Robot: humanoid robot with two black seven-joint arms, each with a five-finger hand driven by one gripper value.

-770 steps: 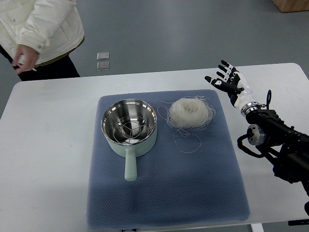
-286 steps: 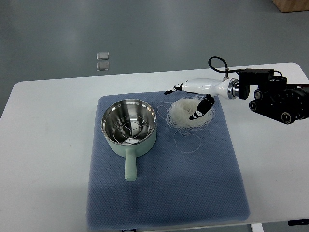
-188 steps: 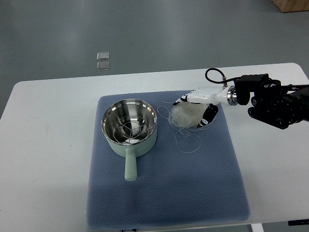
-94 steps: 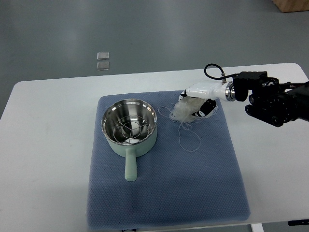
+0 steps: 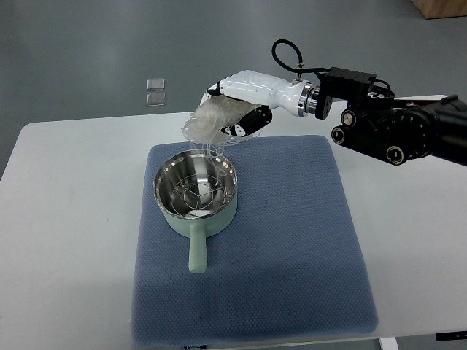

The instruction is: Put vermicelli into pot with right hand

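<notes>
The scene is evenly and brightly lit from above. Only soft, faint shadows are cast on the blue mat (image 5: 292,248). Mild glare is seen inside the steel pot (image 5: 195,189). The white bench (image 5: 73,240) is rendered pale but not washed out. Focus is held sharp throughout.

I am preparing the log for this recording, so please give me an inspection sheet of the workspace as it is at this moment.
Surface: white table with a blue mat on it.
Job's things: vermicelli held above the far rim of the pot, loose strands hanging toward it; the pot sits on the mat with a wire rack inside, handle pointing toward the robot.
Clutter: nothing seen on the table.
Grippers: right hand closed on the vermicelli; left hand not in view.
Cables: black cable looping above the right wrist.
Surroundings: grey floor, two small square plates on it.
</notes>
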